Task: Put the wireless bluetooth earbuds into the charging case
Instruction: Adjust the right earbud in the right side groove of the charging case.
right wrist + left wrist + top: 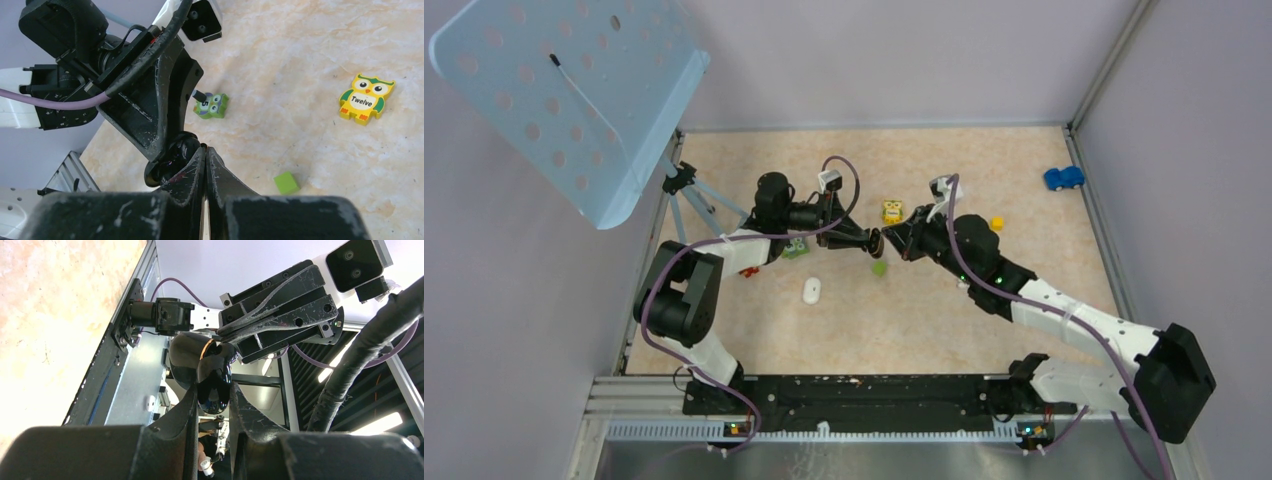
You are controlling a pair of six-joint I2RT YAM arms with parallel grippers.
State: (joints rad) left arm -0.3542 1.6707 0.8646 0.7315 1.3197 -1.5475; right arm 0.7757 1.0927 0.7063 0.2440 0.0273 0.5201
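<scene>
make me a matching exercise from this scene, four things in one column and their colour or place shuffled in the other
Things:
1 toy car
2 cube
3 Twelve owl
4 case

Matches:
a yellow
b held in the left end effector
c blue
d green

Pairs: 1-c; 2-d; 3-a; 4-b

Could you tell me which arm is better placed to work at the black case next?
Right, probably: the right gripper, shut, meets the black case that the left gripper holds aloft.
</scene>
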